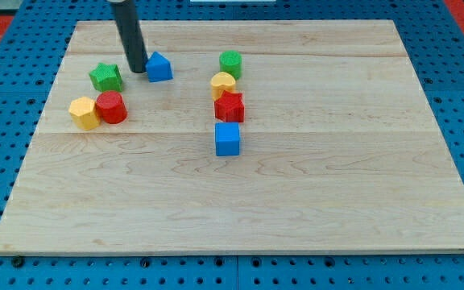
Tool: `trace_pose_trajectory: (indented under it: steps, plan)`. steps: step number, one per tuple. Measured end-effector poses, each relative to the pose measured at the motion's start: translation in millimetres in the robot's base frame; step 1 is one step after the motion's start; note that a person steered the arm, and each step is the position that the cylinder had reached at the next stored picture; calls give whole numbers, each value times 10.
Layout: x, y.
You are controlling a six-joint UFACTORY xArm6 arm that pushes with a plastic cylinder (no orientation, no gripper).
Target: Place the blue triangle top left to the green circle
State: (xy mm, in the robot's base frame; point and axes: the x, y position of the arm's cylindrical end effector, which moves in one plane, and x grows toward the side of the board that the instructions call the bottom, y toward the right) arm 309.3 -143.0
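Observation:
The blue triangle [159,67] lies on the wooden board at the upper left. My tip [137,70] stands right against its left side, touching or nearly so. The green circle [230,63] sits to the right of the triangle, at the top of a short column of blocks near the board's middle. The triangle is level with the circle, about ninety pixels to its left.
Below the green circle stand a yellow block [223,84], a red star-like block [229,106] and a blue cube [227,138]. Left of my tip are a green star [105,77], a red cylinder [111,107] and a yellow block [84,113].

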Motion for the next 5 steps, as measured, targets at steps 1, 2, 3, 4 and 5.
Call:
trace_pose_trajectory:
  steps: [1, 2, 3, 4, 5]
  plan:
    - [-40, -215]
    - [124, -286]
    - [114, 165]
    - [70, 413]
    - [-42, 685]
